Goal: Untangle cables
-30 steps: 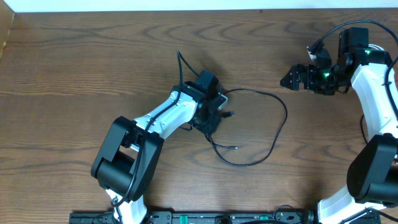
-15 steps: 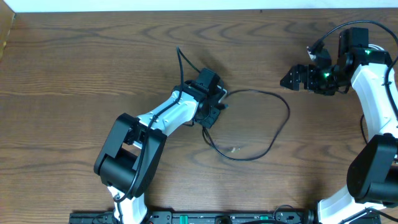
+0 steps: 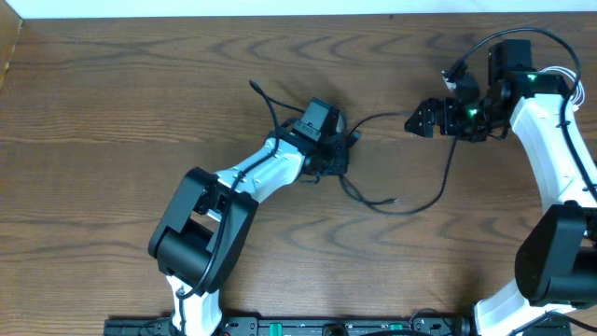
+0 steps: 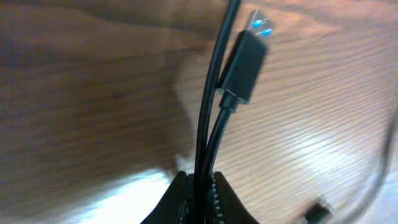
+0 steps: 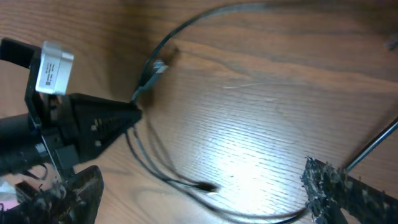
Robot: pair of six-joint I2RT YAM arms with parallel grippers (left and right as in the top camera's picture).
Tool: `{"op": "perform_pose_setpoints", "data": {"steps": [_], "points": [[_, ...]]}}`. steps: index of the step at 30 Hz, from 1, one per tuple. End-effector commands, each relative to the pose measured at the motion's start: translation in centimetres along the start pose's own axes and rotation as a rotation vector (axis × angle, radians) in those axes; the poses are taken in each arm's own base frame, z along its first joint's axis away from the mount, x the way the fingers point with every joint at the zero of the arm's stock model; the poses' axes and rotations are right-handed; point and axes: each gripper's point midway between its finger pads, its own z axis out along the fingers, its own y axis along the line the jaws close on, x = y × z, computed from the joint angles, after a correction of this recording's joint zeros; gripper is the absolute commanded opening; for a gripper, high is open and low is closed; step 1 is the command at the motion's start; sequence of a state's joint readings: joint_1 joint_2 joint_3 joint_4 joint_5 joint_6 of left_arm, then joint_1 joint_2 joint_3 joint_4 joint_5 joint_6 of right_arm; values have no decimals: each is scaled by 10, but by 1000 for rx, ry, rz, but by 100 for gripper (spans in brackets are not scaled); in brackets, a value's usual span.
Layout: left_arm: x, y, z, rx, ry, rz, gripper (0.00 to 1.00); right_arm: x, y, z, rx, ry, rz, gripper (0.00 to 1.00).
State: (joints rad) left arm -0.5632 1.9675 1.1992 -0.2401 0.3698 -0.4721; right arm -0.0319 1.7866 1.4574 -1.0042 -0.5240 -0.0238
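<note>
I cannot make out for certain whether there is a white cable, but the thin black one (image 3: 446, 170) shows. My left gripper (image 3: 334, 155) is shut on it at mid-table. In the left wrist view the jaws (image 4: 198, 178) pinch two black strands, and a black plug (image 4: 244, 65) stands just beyond them. From there the cable runs right to my right gripper (image 3: 416, 119), then loops down and back to a small end plug (image 3: 394, 200). My right gripper (image 5: 202, 190) hangs open above the cable (image 5: 163, 177), and its view also shows the left gripper (image 5: 102, 121) and an end plug (image 5: 206, 185).
The wooden table (image 3: 112, 103) carries nothing but cable. The left arm (image 3: 244, 177) stretches from the front edge to the middle. The right arm (image 3: 550, 131) comes in along the right side. A thicker black robot wire (image 3: 266, 96) sticks up behind the left gripper.
My left gripper has shut on the black cable and moved up and to the right, dragging the loop toward the right gripper. The right gripper has shifted slightly left and stays open.
</note>
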Motion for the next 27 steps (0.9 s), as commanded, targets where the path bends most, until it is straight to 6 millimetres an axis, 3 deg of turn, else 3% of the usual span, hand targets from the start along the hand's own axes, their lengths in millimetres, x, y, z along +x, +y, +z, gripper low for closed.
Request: {"op": "perform_pose_setpoints", "data": {"steps": [1,7,9,12,16,21,27], "points": [[-5,-6,1,5,-16,-95,16,1,11,4,-20,7,36,99],[-30,38,-15,-145,-108,-51,45,-2,30,16,-12,4,55,96],[-36,48,-26,-157,-117,-39,49,-4,33,20,23,-3,70,96],[-46,61,-49,-179,-142,-44,51,-5,42,28,57,-13,73,95],[-60,91,-97,-278,-221,-111,52,-3,59,38,81,-16,48,92],[-54,125,-158,-354,-252,-217,56,4,71,52,191,-27,18,81],[-39,143,-187,-390,-232,-288,56,13,89,70,271,-59,-18,62]]}}
